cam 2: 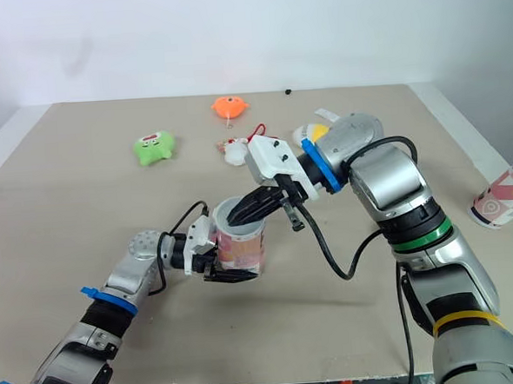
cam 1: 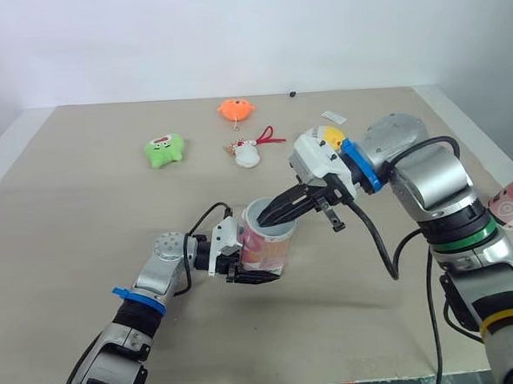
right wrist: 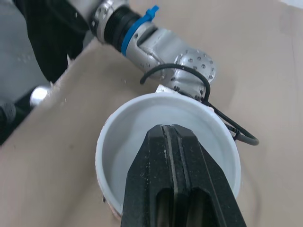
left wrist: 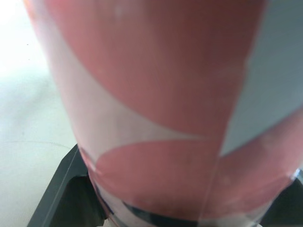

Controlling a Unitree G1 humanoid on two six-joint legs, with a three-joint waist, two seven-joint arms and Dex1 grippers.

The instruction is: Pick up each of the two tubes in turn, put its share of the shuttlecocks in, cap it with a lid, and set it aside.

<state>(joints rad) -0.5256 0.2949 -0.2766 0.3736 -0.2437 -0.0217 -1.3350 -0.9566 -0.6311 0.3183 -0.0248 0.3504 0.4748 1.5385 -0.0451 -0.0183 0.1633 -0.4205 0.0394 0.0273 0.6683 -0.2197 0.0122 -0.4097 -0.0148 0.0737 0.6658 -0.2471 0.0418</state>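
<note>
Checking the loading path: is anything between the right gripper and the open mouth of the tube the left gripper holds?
Nothing visible does. The right gripper, fingers shut, has its tips right at the open, uncapped mouth of the tube. The left gripper grips the tube low on its side, below the rim.

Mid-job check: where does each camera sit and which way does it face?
Left eye view: on the head, facing forward and down over the table; both arms show.
Right eye view: its stereo twin, same scene.
Left wrist view: along the left gripper, tight against the tube.
Right wrist view: down the shut right gripper into the tube's mouth; the left arm shows beyond.
Shared: the tube.
</note>
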